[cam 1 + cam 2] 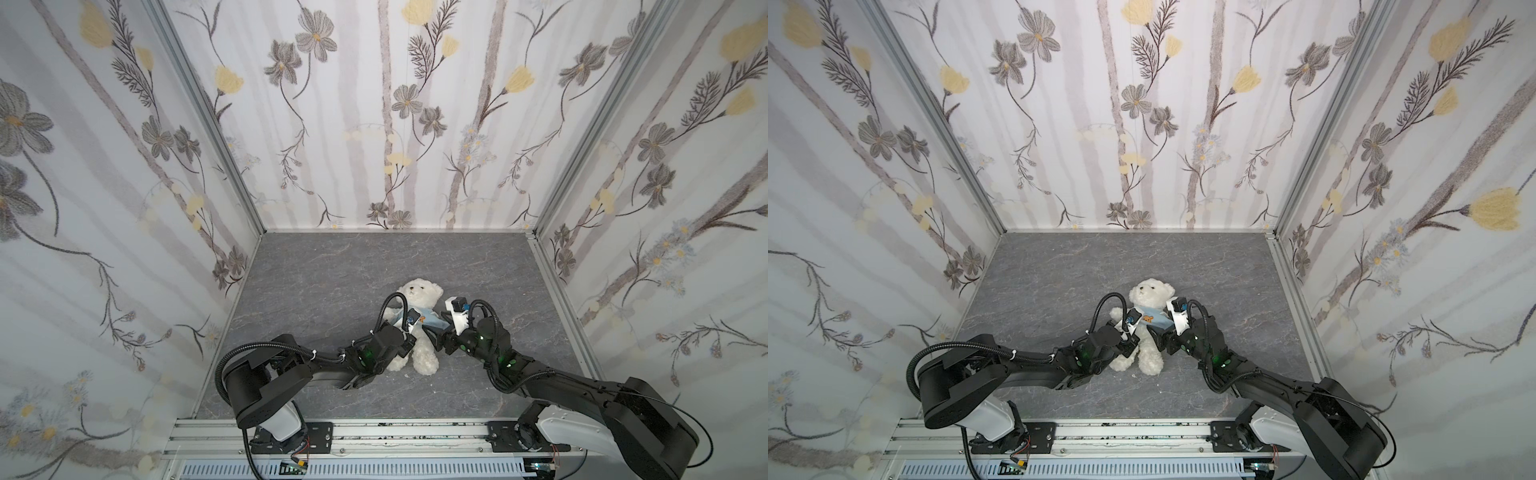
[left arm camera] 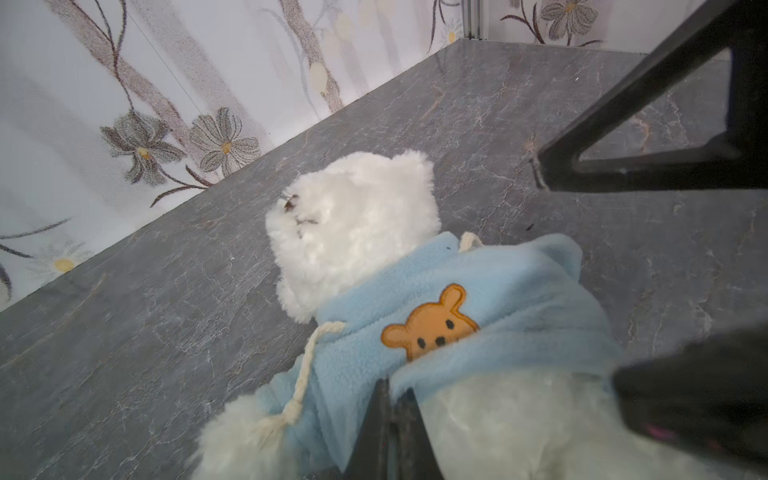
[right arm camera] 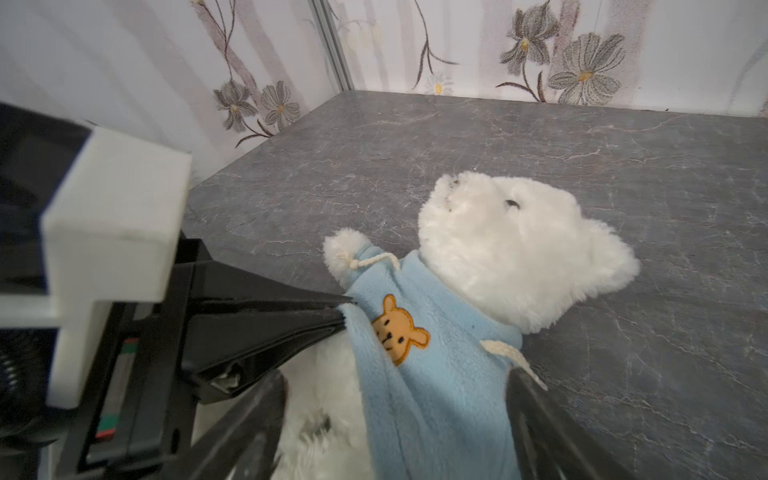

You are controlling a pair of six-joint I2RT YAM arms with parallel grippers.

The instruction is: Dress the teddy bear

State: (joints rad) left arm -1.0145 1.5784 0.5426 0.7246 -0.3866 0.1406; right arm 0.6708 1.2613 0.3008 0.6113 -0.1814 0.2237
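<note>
A white plush teddy bear [image 1: 419, 291] [image 1: 1148, 291] lies on its back in the lower middle of both top views. Its head points up the frame towards the back wall and its legs point towards the lower edge. It rests inside a three-walled booth of floral wallpaper [image 1: 374, 124] with a grey, marble-veined table [image 1: 332, 266].

A light-blue fleece hoodie [image 2: 507, 291] [image 3: 436, 386] sits around the bear's chest and shoulders, and the fluffy white belly is bare below the hem. One paw [image 3: 344, 245] pokes out of a sleeve. An orange bear-face patch [image 2: 432, 328] is stitched on the front, partly tucked under a fold. A twisted cream drawstring [image 2: 302, 374] trails from the neckline.

The left gripper [image 3: 343, 311] has its tapered black fingers pressed together and clamped on the hoodie's hem beside the patch. Its arm reaches low across the table from the lower left of both top views.

The right gripper [image 3: 395, 376] has its fingers spread wide apart on either side of the hoodie-clad torso, holding nothing. One finger [image 3: 536, 415] sits just beside the garment's edge. Its arm comes in from the lower right, bent at the elbow, with the wrist angled down over the bear.
</note>
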